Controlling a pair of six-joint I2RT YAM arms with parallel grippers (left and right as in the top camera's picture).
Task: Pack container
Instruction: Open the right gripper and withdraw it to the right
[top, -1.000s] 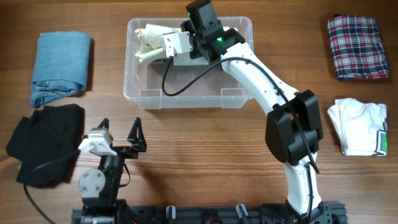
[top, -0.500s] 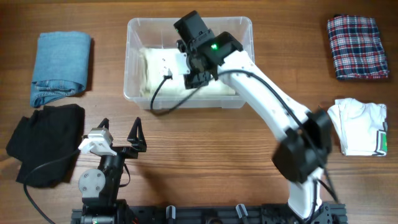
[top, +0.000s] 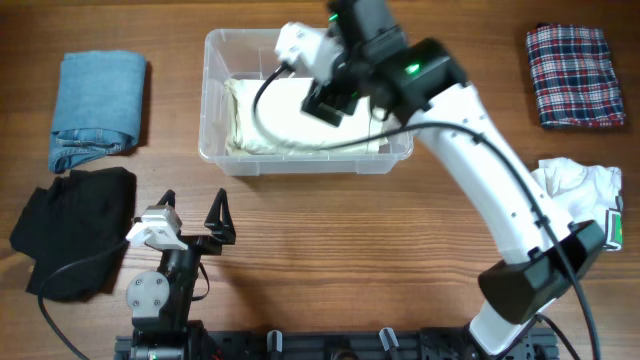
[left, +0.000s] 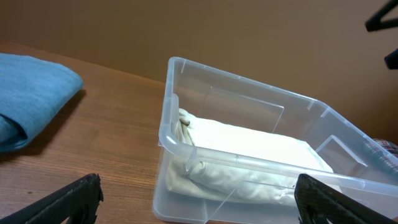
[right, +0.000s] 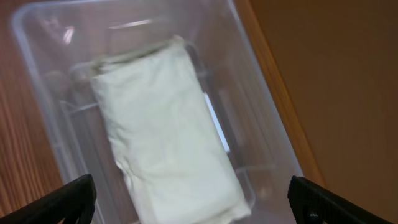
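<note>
The clear plastic rectangular container (top: 212, 100) is sitting by the far edge of the table (top: 330, 250), a folded cream garment (top: 300, 128) lying inside. The right gripper (right: 189, 202) is hovering above it, fingers apart and empty. The left gripper (top: 192, 215) is idling, spread, near the front edge. The right arm's black cable (top: 258, 105) is looping in the air above the container, so pulling away is not risking a snagged rim or a rumpled garment.

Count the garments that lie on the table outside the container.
4. Blue denim at far left; a black garment below it; a plaid one at far right; a white one below that, partly behind the right arm.
</note>
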